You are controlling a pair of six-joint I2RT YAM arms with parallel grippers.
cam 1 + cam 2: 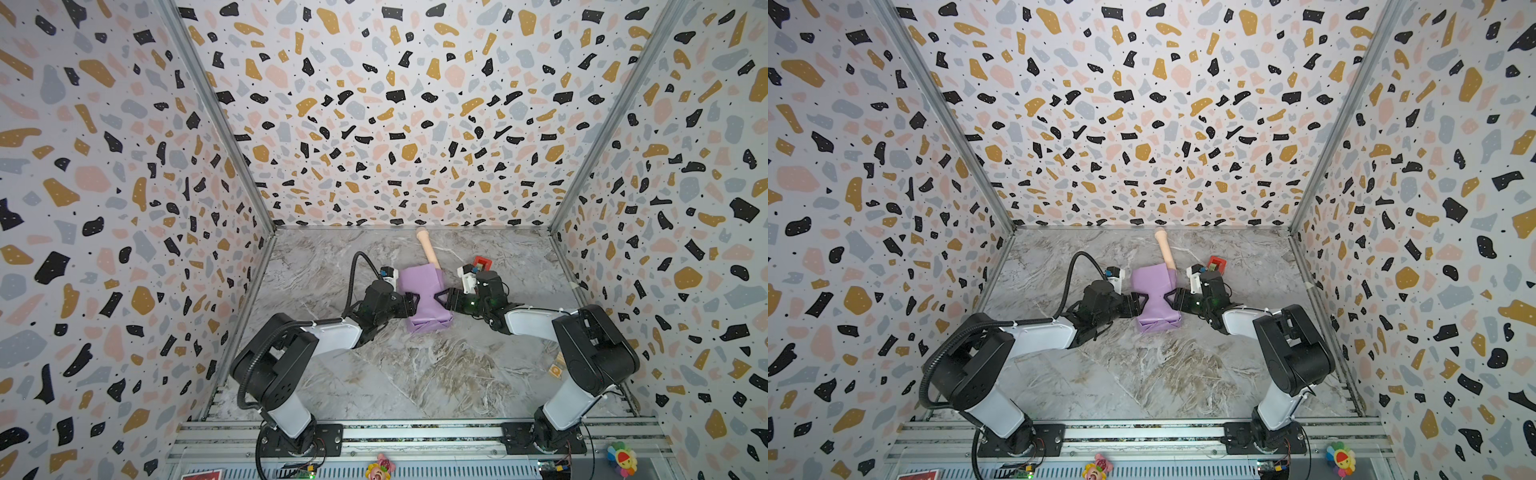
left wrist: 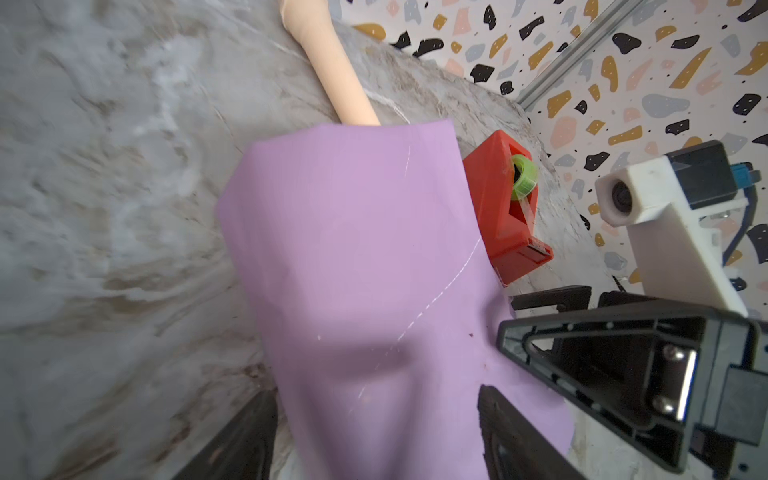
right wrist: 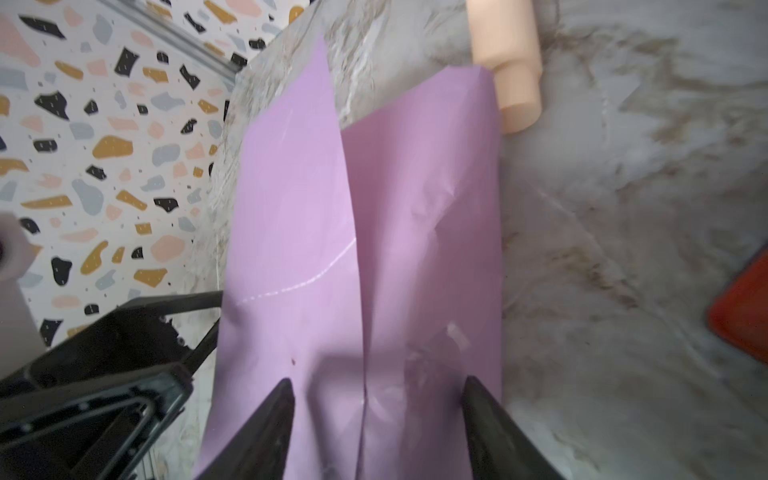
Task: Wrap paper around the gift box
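Paper (image 1: pixel 419 282) folded lilac-out; left hand (image 1: pixel 414 305), right hand (image 1: pixel 439 300) spread-jawed over it.

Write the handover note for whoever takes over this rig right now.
Left gripper: open, at the parcel's left edge. Right gripper: open, at its right edge. Neither holds anything.
Paper: lilac side out, folded round the gift box mid-table; the box itself is hidden.
Done: sheet lapped over the top, near end looks folded in.
To do: far end gapes open beside the beige toy; fold it shut and tape from the red dispenser.
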